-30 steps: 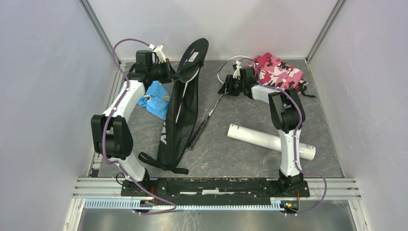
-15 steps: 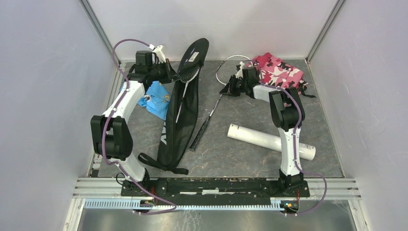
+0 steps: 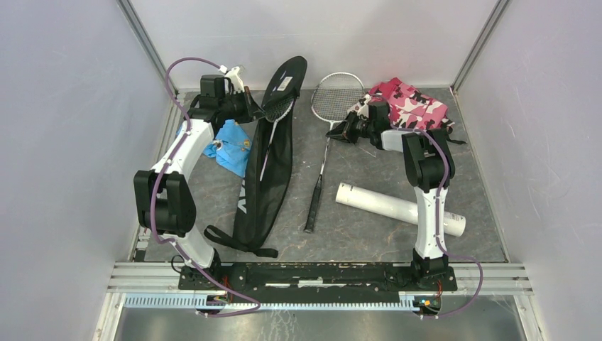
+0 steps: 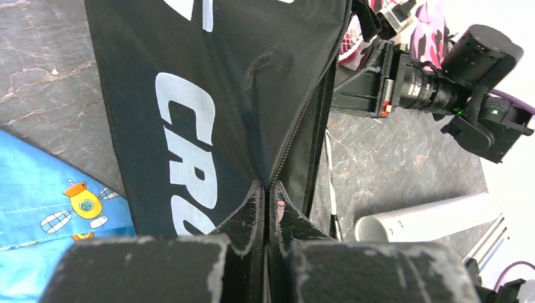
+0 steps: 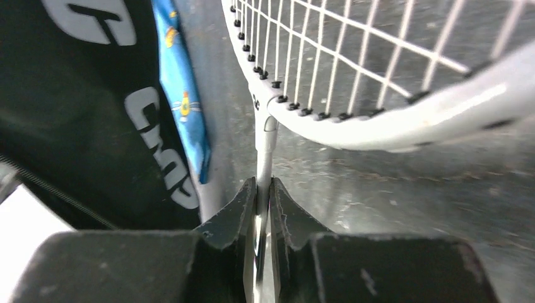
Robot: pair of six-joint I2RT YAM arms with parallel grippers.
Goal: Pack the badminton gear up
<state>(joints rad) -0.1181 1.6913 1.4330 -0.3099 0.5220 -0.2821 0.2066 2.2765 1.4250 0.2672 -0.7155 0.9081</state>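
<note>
Two clenched grips: left end effector pinches the racket bag at its mouth, right end effector holds the racket by its shaft, lying parallel, right of the bag.

dark grey marbled bench, plain pale walls boxing it in on three sides, metal corner posts, ribbed aluminium rail along the near edge, even soft light
</note>
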